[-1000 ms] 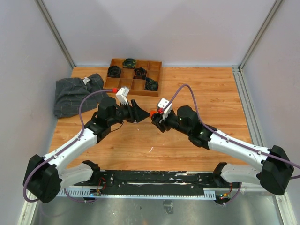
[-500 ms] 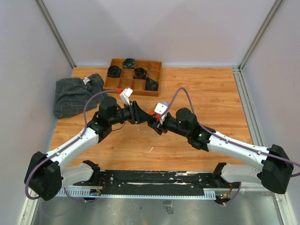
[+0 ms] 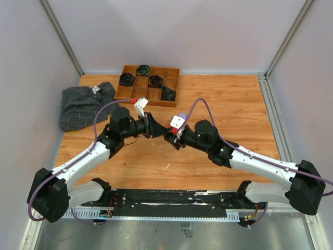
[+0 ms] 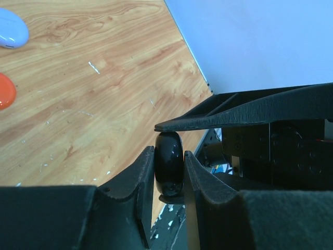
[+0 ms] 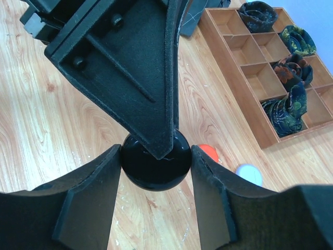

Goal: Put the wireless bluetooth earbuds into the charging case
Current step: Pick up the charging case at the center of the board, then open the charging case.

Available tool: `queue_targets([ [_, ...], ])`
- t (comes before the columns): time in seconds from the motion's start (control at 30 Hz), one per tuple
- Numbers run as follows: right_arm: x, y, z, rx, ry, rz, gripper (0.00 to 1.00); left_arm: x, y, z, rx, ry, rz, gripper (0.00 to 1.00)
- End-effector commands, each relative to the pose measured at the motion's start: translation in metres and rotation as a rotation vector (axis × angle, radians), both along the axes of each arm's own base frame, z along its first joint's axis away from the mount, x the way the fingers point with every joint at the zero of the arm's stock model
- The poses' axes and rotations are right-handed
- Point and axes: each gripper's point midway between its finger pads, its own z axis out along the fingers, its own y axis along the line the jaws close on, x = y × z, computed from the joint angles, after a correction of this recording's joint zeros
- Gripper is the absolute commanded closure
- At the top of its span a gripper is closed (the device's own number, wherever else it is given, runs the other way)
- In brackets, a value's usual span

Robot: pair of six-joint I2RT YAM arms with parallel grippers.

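A glossy black round charging case (image 5: 155, 165) hangs above the table between both grippers. My right gripper (image 5: 156, 159) is shut on it across its width, both pads against its rim. My left gripper (image 4: 169, 156) is shut on the same case (image 4: 168, 161), pressing its two flat faces. In the top view the left gripper (image 3: 155, 128) and right gripper (image 3: 167, 133) meet fingertip to fingertip at mid-table, and the case is hidden between them. The earbuds are not in view.
An orange round case (image 5: 208, 151) and a pale lilac round case (image 5: 248, 174) lie on the wood just beyond the grippers. A wooden compartment tray (image 3: 147, 103) with dark coiled items stands at the back. A grey cloth (image 3: 83, 104) lies at the left.
My left gripper has moved right to meet the right gripper and closed its fingers on the black case. The right arm shifted slightly left, still holding the case.
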Motion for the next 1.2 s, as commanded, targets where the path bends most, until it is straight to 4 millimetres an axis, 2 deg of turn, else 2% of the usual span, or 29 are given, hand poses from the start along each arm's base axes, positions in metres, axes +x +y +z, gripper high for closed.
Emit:
queue_targets([
  [0.0, -0.007, 0.010, 0.029, 0.044, -0.066, 0.052, 0.44, 0.000, 0.006, 0.007, 0.040, -0.100, -0.006, 1.00],
  [0.2, -0.014, 0.003, 0.036, 0.053, -0.053, 0.112, 0.23, 0.008, 0.021, 0.016, 0.140, -0.265, 0.034, 1.00],
  [0.37, -0.023, -0.004, 0.048, 0.122, 0.012, 0.212, 0.18, 0.003, 0.026, 0.034, 0.172, -0.437, -0.001, 1.00],
  [0.53, -0.029, -0.011, 0.064, 0.215, 0.133, 0.314, 0.19, -0.009, 0.027, 0.057, 0.156, -0.617, -0.049, 1.00],
  [0.8, -0.035, -0.010, 0.080, 0.313, 0.196, 0.424, 0.23, -0.034, 0.022, 0.090, 0.041, -0.810, -0.136, 1.00],
  [1.0, -0.039, -0.006, 0.092, 0.362, 0.226, 0.467, 0.28, -0.044, 0.017, 0.093, -0.011, -0.833, -0.191, 1.00],
  [1.17, -0.041, -0.003, 0.090, 0.368, 0.245, 0.488, 0.35, -0.052, 0.013, 0.095, -0.035, -0.832, -0.248, 1.00],
])
